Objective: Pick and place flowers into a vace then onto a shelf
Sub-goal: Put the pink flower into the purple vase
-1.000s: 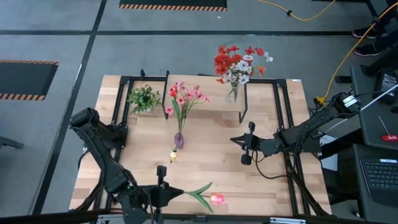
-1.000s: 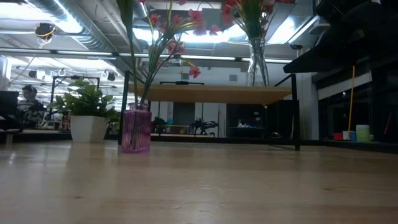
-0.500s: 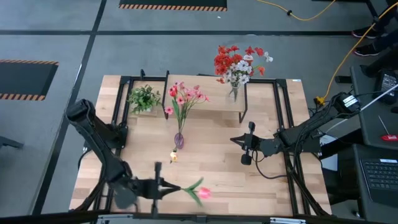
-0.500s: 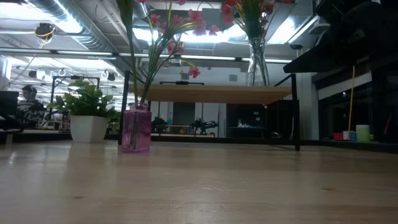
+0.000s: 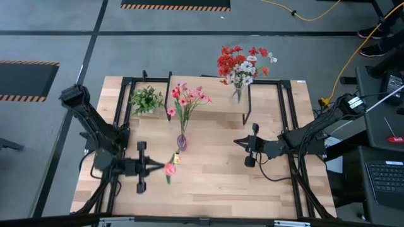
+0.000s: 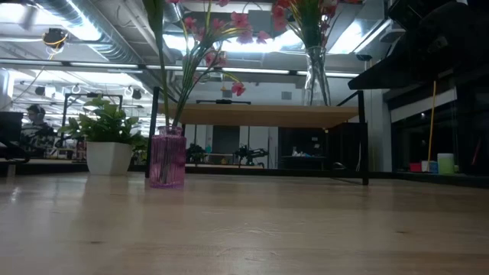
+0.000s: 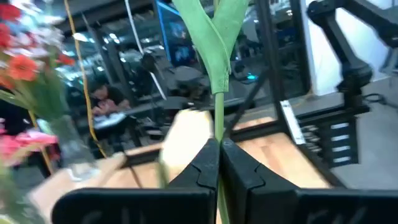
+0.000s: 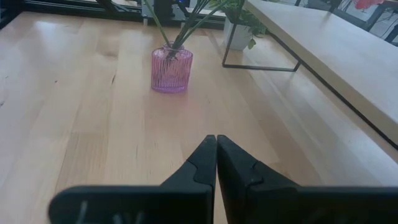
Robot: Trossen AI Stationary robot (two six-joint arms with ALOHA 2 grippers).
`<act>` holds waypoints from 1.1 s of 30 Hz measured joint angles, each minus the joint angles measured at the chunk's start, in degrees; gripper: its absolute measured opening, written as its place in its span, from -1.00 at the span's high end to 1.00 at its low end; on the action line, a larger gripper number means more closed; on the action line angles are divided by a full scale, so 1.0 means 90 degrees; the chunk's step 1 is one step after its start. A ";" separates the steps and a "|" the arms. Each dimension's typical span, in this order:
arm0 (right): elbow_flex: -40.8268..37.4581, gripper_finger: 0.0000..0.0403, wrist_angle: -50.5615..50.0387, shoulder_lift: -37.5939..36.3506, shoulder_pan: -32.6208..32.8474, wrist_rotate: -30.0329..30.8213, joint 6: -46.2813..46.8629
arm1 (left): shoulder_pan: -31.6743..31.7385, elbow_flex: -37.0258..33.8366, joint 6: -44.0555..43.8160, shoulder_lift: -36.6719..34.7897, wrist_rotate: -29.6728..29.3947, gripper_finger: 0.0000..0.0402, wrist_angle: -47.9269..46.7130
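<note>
The left claw (image 5: 153,167) is closed tight on the green stem of a pink tulip (image 5: 170,169), holding it clear of the table (image 5: 214,183). In the left wrist view the stem (image 7: 219,118) runs straight up from between the pinched fingers (image 7: 202,168), with two long leaves spreading above them. From above, the bloom sits just past the claw tip, on the side toward the purple vase (image 5: 182,142). The tulip's long axis stands roughly upright, across the claw's line, stem in the fingers and bloom on top.

The purple vase stands near the bloom, toward the shelf (image 5: 208,104), and already holds a pink spray (image 5: 187,96). A small yellow bit (image 5: 177,158) lies on the table between the vase and the tulip. On the table beside the shelf stands a leafy green plant (image 5: 146,99), and on the shelf a clear vase with a red and white bouquet (image 5: 242,65).

The right claw (image 5: 238,142) hangs with its fingers pressed together on nothing, well to the other side of the purple vase. Bare wood lies open between the vase and the table's near edge.
</note>
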 joint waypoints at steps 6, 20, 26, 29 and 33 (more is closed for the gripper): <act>0.0000 0.92 0.0016 0.0000 -0.0174 0.0020 -0.0016 | 0.0641 -0.0864 0.0544 -0.0570 0.0586 0.99 0.0854; 0.0000 0.92 0.0198 0.0002 -0.0631 0.0020 -0.0022 | 0.3067 -0.1161 0.0777 -0.0693 0.2484 0.99 0.1224; 0.0000 0.92 0.0194 0.0002 -0.0631 0.0018 -0.0193 | 0.3448 -0.1199 0.0857 -0.0807 0.2621 0.98 0.1253; 0.0000 0.92 0.0194 0.0002 -0.0631 0.0018 -0.0195 | 0.3579 -0.1422 0.0687 -0.0829 0.2904 0.98 0.1551; 0.0000 0.92 0.0191 0.0002 -0.0631 0.0018 -0.0200 | 0.3625 -0.1917 0.0404 -0.0821 0.3023 0.98 0.2344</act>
